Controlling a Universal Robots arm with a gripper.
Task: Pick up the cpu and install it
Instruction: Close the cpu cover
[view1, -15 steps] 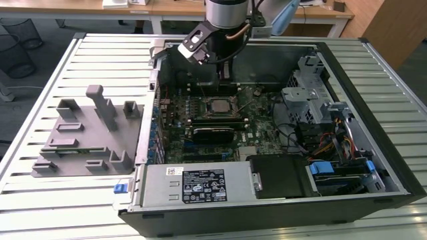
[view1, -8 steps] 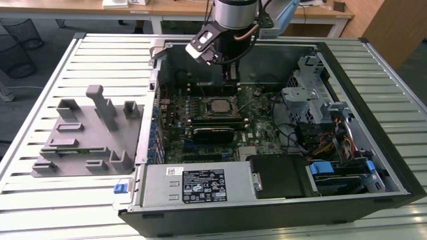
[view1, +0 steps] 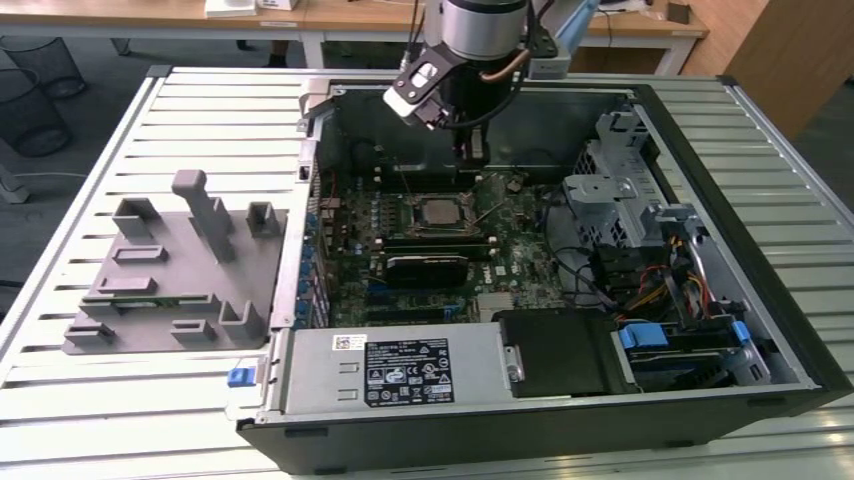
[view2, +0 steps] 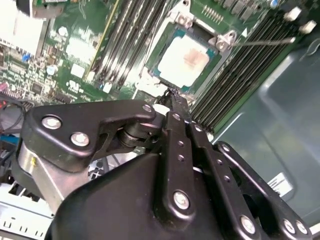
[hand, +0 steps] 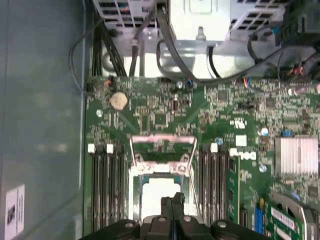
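Note:
The cpu (view1: 438, 212) lies flat in its socket in the middle of the green motherboard (view1: 354, 260), inside the open computer case. Its silver top shows in both wrist views (view2: 187, 60) (hand: 157, 192). The socket's metal load frame (hand: 162, 147) is folded back and open, and its thin lever (view2: 262, 41) sticks out to the side. My gripper (view1: 474, 158) hangs well above the board, over the socket area. Its black fingers are pressed together (view2: 172, 96) (hand: 172, 201) with nothing between them, and the tips are well above the cpu.
Memory slots (hand: 106, 185) flank the socket on both sides. A drive cage (view1: 614, 200) and cables fill the case on the exterior view's right, and a power supply (view1: 387, 365) sits at the front. A grey parts fixture (view1: 174, 265) lies on the slatted table beside the case.

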